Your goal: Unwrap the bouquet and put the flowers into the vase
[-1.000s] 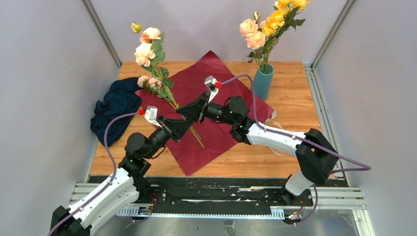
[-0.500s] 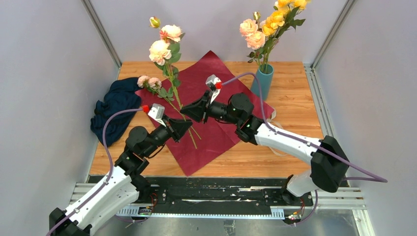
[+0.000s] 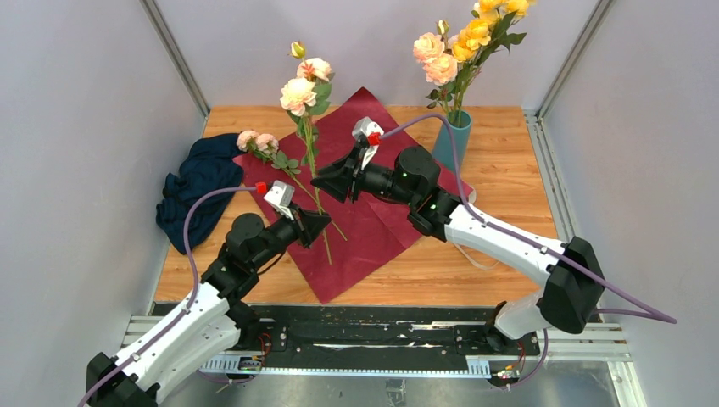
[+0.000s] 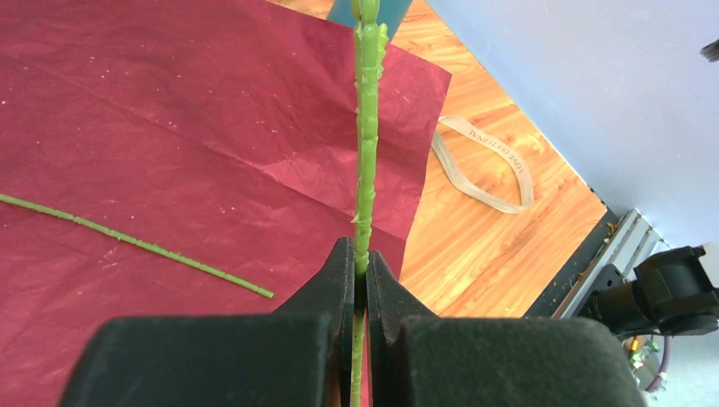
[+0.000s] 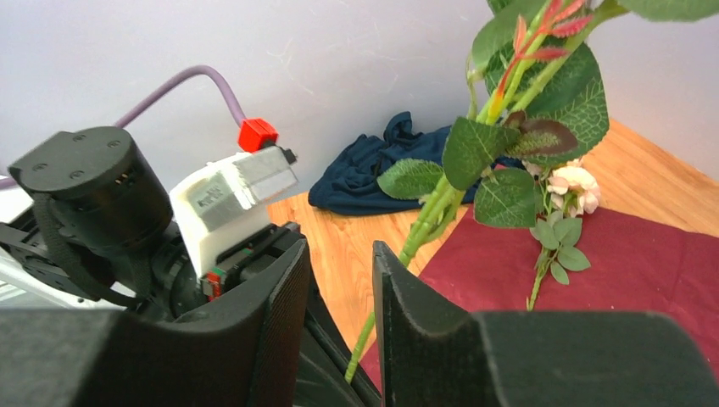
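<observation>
The left fingers (image 4: pixel 346 275) are pinched shut on the green stem of a rose (image 4: pixel 366 127), gripping it low down. The rose stands nearly upright over the maroon wrapping paper (image 3: pixel 373 229), its peach blooms far above the grip. Top-heavy as it is, it could well pivot in that thin pinch once the arm swings. At 1 o'clock of them, the right fingers (image 3: pixel 325 181) stand partly open just beside the stem, holding nothing. If they linger, leaves may snag on them, and their arm lies across the path to the vase. The teal vase (image 3: pixel 452 140) stands at 1 o'clock on the desk (image 3: pixel 500 178) and already carries a bunch of flowers (image 3: pixel 458 42). Its mouth looks crowded, so a stem end arriving off line could hit the rim and tip it.

Compared with a second ago, the spare rose (image 3: pixel 259 142) at the paper's 10 o'clock corner lies as before. The held rose has gone from leaning towards 11 o'clock to nearly upright, and its blooms have shifted towards the vase. The left fingers have closed on it; the right fingers, closed on it then, have let go.
</observation>
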You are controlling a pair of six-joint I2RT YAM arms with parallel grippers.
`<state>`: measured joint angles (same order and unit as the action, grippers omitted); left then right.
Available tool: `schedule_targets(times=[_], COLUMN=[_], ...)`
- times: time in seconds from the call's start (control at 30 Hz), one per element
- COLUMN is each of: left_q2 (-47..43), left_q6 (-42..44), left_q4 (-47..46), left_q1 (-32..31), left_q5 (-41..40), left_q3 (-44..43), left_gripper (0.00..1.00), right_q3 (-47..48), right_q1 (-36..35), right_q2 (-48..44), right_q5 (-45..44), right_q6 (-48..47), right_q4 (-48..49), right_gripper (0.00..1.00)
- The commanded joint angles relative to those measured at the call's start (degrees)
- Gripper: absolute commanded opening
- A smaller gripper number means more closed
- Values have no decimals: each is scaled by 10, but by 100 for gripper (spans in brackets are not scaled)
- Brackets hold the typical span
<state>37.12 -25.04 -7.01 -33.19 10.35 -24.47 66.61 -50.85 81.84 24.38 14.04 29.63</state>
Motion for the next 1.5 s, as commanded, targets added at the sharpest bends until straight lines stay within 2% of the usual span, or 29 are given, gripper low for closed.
schedule_targets(times=[0.0,0.1,0.27,0.67,0.87,0.97,1.23,1.27,1.3,1.4,1.43,1.47], left_q2=[-15,-15,-19,-29,-22,-12,-26,-32,-38,-41,-39,-36], left_q6=[17,20,24,28,31,34,27,26,25,17,15,13], left_q4=[5,5,5,13,23,38,75,87,92,92,90,90], left_q1=[-3,-7,-8,-14,-14,-14,-14,-14,-14,-14,-14,-14], left_q5=[3,3,-2,-8,-31,-66,-164,-174,-179,-171,-165,-159], left_q3=[-14,-14,-9,-5,-7,-10,-27,-29,-29,-31,-32,-33], left_gripper=[0,0,0,0,0,0,0,5,16,79,92,99], right_q3=[18,29,53,86,75,60,-19,-27,-36,-43,-42,-39], right_q1=[10,14,14,32,37,37,43,46,51,76,84,92], right_q2=[13,26,57,115,98,75,-22,-33,-41,-54,-56,-56], right_q5=[-4,4,13,34,37,34,-7,-14,-19,-16,-14,-12], right_q6=[-14,-8,6,36,36,31,-2,-3,-1,11,12,13], right_q4=[-18,-18,-8,12,16,8,-19,-19,-19,-20,-21,-22], right_gripper=[40,47,50,45,19,1,0,0,0,0,0,0])
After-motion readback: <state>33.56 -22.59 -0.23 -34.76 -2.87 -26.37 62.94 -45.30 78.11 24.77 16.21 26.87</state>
